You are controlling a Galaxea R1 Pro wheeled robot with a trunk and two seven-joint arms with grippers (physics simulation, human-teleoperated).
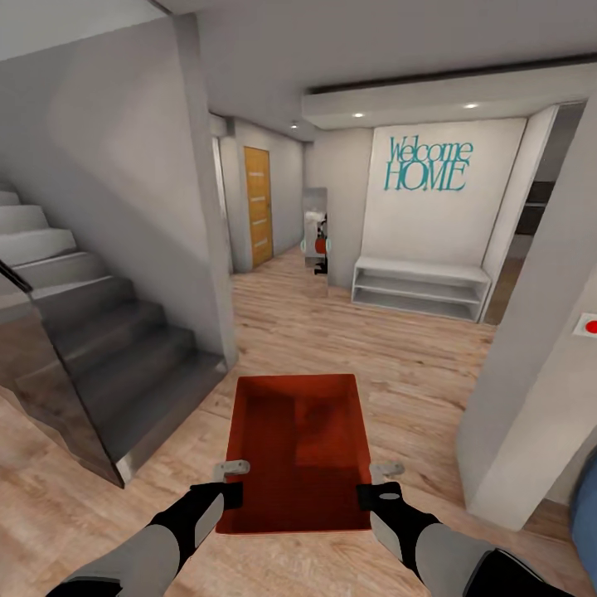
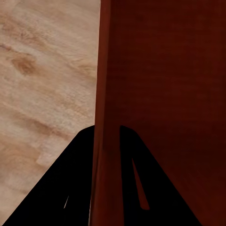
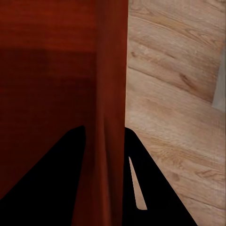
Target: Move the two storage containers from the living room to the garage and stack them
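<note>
An orange-red storage container [image 1: 297, 448] hung above the light wood plank floor [image 1: 390, 365] in a hallway, carried between both arms. The left hand [image 1: 234, 469] clamped its left wall and the right hand [image 1: 383, 473] its right wall, near a grey staircase [image 1: 91, 332].

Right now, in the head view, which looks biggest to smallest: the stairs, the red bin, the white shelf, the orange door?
1. stairs
2. red bin, though it is nearest the camera
3. white shelf
4. orange door, far down the hall, so it only looks smallest
</note>
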